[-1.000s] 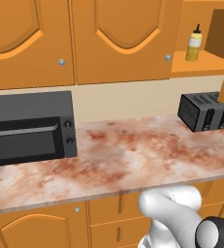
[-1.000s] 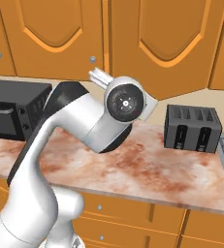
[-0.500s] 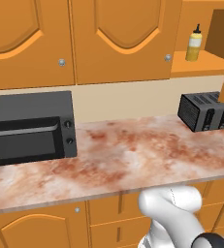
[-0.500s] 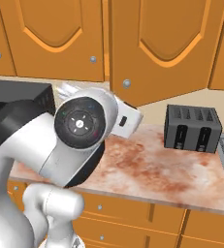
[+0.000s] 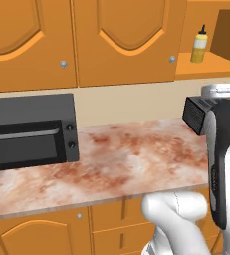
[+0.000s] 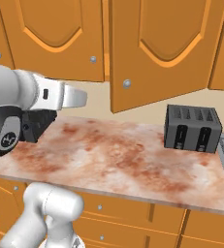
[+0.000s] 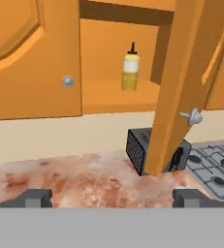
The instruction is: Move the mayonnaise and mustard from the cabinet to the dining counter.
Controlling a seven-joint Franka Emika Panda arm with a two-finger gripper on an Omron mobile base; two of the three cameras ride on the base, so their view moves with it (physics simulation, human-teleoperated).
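Dark fingertips of your gripper (image 7: 111, 198) stood spread wide at the near edge, holding nothing, above the reddish-brown marbled wall counter (image 7: 84, 181). Next on that counter you had a black slotted toaster (image 7: 141, 150), partly behind the open arched-panel door (image 7: 191, 82) with its round silver knob (image 7: 194, 116). A grey gas hob (image 7: 213, 162) lay just beside the toaster. To the left in the left base view sat a black microwave (image 5: 33, 130). Farthest, you saw the slim yellow mustard bottle (image 7: 130, 69) upright on the shelf inside the orange wooden wall cabinet (image 7: 114, 100).
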